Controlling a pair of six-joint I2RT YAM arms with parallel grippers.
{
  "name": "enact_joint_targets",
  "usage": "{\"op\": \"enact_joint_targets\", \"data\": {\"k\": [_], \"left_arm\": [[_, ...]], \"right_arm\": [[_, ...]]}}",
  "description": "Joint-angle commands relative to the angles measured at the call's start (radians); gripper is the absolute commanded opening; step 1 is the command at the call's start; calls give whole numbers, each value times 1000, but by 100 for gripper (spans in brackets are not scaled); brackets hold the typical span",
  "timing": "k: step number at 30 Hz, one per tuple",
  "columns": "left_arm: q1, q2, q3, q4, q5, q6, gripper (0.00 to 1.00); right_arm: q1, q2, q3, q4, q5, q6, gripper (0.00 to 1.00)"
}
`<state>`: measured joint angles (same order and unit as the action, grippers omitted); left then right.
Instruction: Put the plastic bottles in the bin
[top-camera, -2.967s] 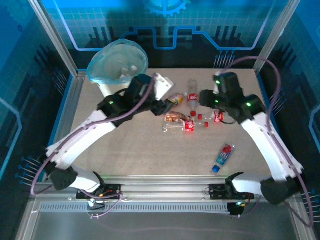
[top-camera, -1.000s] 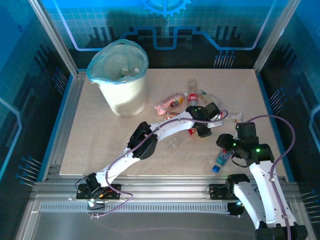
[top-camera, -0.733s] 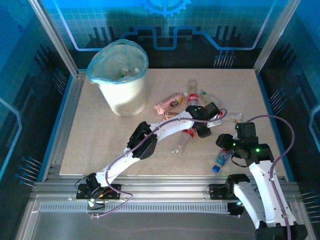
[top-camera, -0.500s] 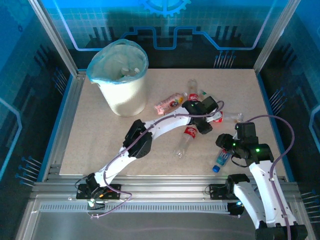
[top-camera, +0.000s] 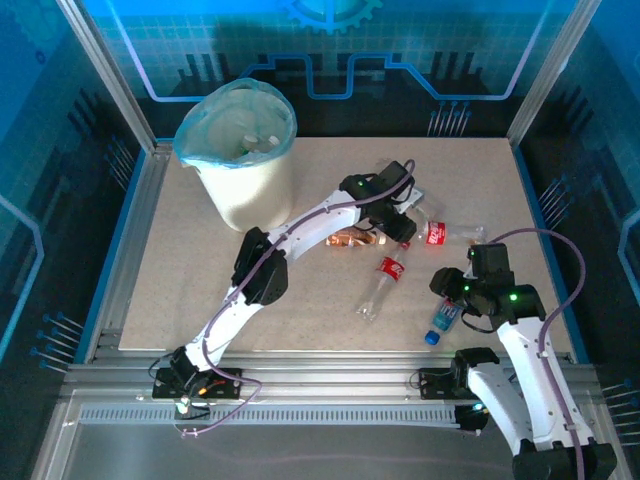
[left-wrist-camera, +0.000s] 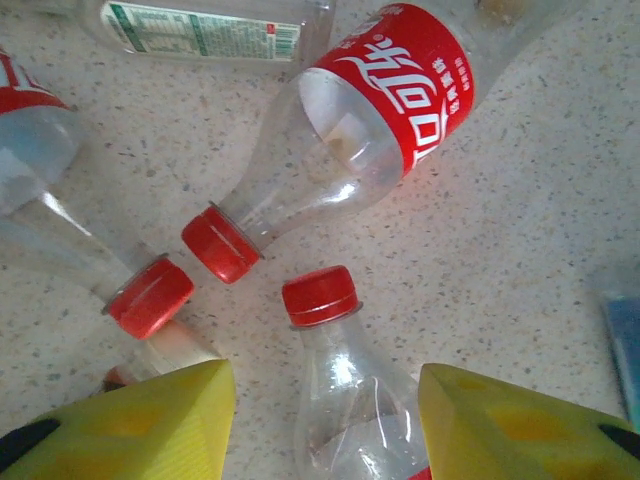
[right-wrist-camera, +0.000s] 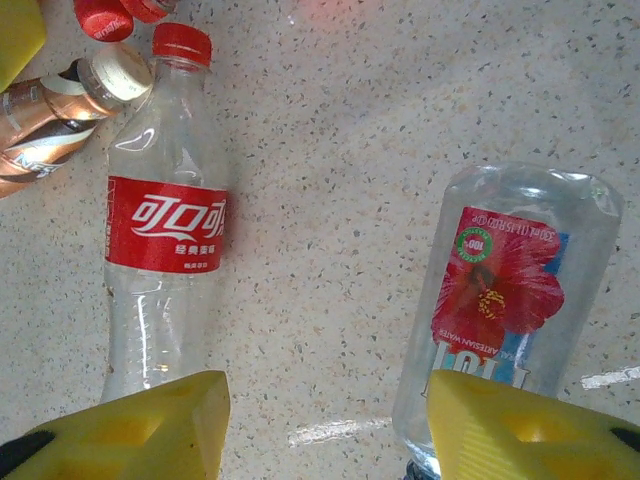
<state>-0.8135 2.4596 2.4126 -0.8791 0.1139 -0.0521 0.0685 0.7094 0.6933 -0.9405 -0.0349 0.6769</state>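
Observation:
The white ribbed bin (top-camera: 243, 190) with its blue liner stands at the back left. My left gripper (top-camera: 402, 220) hangs open over a cluster of plastic bottles. In the left wrist view, the left gripper (left-wrist-camera: 325, 420) has the neck of a clear, red-capped bottle (left-wrist-camera: 350, 390) between its yellow fingers, untouched. A red-label bottle (left-wrist-camera: 385, 110) lies just beyond. My right gripper (top-camera: 453, 296) is open over bare table. In the right wrist view, the right gripper (right-wrist-camera: 325, 430) sits between a red-label bottle (right-wrist-camera: 165, 240) and a flower-label bottle (right-wrist-camera: 505, 290).
A brown-label bottle (top-camera: 350, 238) and a red-label bottle (top-camera: 437, 233) lie mid-table. Another red-label bottle (top-camera: 383, 282) lies nearer the front, and a blue-capped one (top-camera: 446, 316) sits by the right arm. Metal frame posts and blue walls ring the table.
The left arm has swung to the right. A red-label bottle that it covered now lies alone nearer the front. The right arm has moved down and toward the front.

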Motion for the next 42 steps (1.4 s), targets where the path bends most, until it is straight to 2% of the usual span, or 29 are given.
{"op": "enact_joint_targets", "data": {"k": [1, 8, 19, 25, 34, 42], "left_arm": [[-16, 69, 73, -49, 99, -57, 53], [-18, 159, 134, -49, 164, -98, 54], [-18, 202, 128, -50, 86, -80, 56], [-18, 174, 104, -47, 61, -70, 57], [-18, 69, 33, 57, 72, -76, 56], [-13, 68, 34, 60, 22, -56, 57]], "right_arm": [[25, 9, 0, 5, -1, 1, 55], [52, 7, -5, 3, 20, 9, 55], [68, 14, -6, 10, 28, 10, 55], [76, 26, -9, 17, 32, 10, 55], [88, 38, -17, 29, 36, 10, 55], [94, 42, -21, 34, 39, 9, 55]]}}
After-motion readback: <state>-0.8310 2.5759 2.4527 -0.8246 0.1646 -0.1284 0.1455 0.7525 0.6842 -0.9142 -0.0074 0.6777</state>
